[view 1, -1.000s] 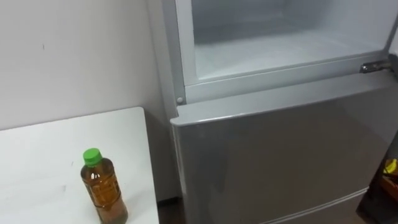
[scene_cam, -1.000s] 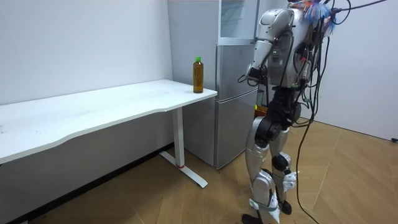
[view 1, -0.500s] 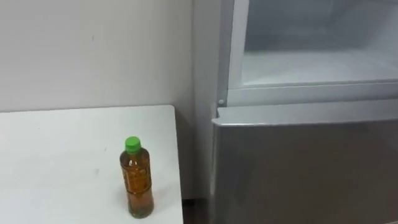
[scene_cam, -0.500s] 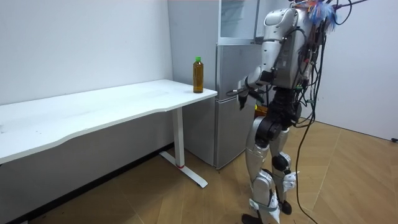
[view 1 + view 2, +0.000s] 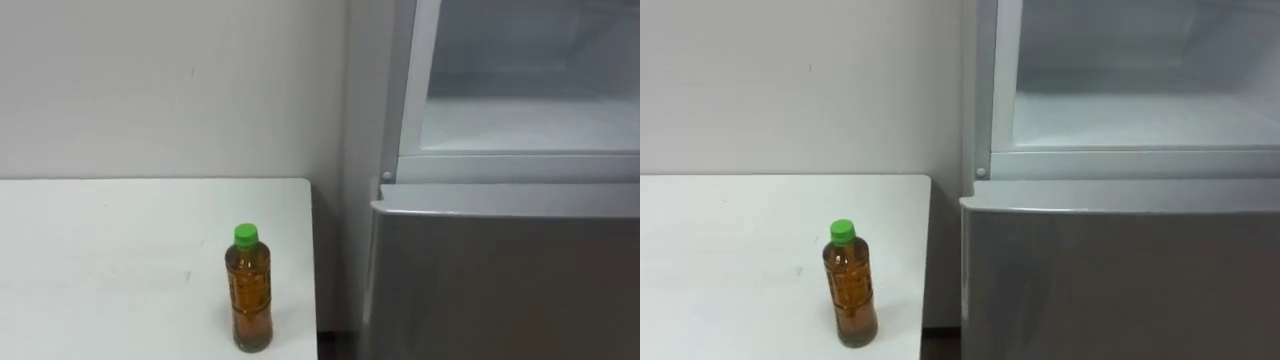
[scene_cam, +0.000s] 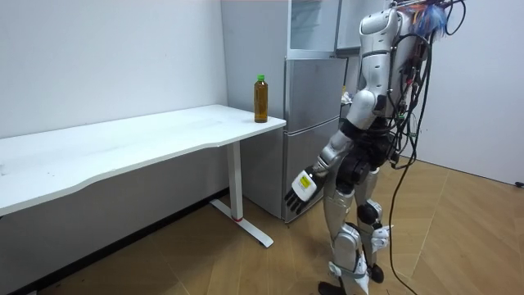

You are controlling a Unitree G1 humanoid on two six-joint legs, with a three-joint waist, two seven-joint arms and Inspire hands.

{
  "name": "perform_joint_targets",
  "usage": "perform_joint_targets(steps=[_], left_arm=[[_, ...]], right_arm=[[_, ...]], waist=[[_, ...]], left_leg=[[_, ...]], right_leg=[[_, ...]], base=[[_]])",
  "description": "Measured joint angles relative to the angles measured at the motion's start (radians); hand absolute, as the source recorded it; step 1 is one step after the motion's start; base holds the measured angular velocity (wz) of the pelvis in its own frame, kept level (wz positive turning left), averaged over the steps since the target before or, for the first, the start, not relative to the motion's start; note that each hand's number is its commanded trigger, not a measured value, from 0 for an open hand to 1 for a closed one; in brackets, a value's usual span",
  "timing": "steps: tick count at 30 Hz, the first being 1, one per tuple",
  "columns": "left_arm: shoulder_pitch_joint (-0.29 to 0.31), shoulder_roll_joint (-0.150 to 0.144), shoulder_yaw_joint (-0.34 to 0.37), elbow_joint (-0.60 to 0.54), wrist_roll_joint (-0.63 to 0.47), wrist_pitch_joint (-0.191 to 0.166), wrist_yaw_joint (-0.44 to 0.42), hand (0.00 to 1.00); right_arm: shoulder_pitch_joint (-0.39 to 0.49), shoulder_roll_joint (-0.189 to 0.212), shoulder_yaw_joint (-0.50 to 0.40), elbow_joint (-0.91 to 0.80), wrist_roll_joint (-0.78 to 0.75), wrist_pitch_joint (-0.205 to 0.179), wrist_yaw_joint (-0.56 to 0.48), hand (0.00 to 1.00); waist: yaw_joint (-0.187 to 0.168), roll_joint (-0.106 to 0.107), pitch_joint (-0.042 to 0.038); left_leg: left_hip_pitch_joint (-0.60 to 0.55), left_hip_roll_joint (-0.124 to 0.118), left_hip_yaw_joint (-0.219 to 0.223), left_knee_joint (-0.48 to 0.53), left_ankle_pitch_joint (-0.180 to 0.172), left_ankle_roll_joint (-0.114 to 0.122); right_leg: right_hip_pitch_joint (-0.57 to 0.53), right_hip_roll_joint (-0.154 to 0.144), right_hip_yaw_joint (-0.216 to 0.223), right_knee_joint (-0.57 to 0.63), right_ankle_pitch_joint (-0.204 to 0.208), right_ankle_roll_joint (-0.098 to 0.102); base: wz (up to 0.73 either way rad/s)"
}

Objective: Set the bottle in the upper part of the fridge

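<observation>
Amber liquid fills the clear plastic bottle with the green screw cap (image 5: 250, 302), which stands upright and free on the white rectangular table top (image 5: 100, 260), near the table corner closest to the tall silver metal fridge (image 6: 303, 106). In the room view the robot stands upright on the light wooden floor (image 6: 458, 238) in front of the fridge. Its left hand (image 6: 301, 187) hangs low beside its thigh, with the arm stretched downward. The fingers of this hand look loose and point down, and they hold nothing. Seen from this hand, the bottle is high up and toward the room view's left, well apart from it. The table top also lies above the hand. The fridge is behind the hand in the room view. Its upper compartment (image 5: 530, 120) is far above the hand and shows a pale inside, with its door swung open. The grey lower door (image 5: 500, 280) under this compartment is closed.
</observation>
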Motion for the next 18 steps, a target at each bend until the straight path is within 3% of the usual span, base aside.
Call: perform_joint_targets(steps=[5,10,14,18], left_arm=[[0.017,-0.005,0.09,0.078,-0.024,-0.04,0.045,0.0],[0.022,-0.006,0.091,0.119,-0.011,-0.041,0.068,0.0],[0.032,-0.011,0.096,0.121,0.018,-0.031,0.075,0.0],[0.028,-0.014,0.094,0.12,0.018,-0.023,0.079,0.0]], right_arm=[[0.011,-0.003,-0.049,-0.019,0.001,-0.033,0.011,0.0],[0.038,-0.004,-0.05,-0.147,0.001,-0.044,0.028,0.0],[0.055,-0.007,-0.048,-0.317,0.009,-0.045,0.054,0.0],[0.065,-0.007,-0.037,-0.492,0.081,-0.05,0.076,0.0]], waist=[[0.021,0.003,0.0023],[0.036,0.004,0.0015],[0.038,0.002,-0.0051],[0.039,0.008,-0.0027]], left_leg=[[-0.002,0.0,0.001,0.003,0.0,0.0],[-0.014,0.0,-0.007,0.007,-0.001,0.0],[-0.02,0.0,-0.011,0.022,0.0,0.0],[-0.021,0.0,-0.014,0.022,0.0,0.0]], right_leg=[[0.002,0.0,-0.001,0.0,0.0,0.0],[-0.001,-0.003,-0.019,0.0,0.0,0.0],[-0.002,-0.004,-0.028,0.001,0.0,0.0],[-0.001,-0.004,-0.027,0.001,0.0,0.0]], base=[[0.0],[0.03],[0.04],[0.01]])
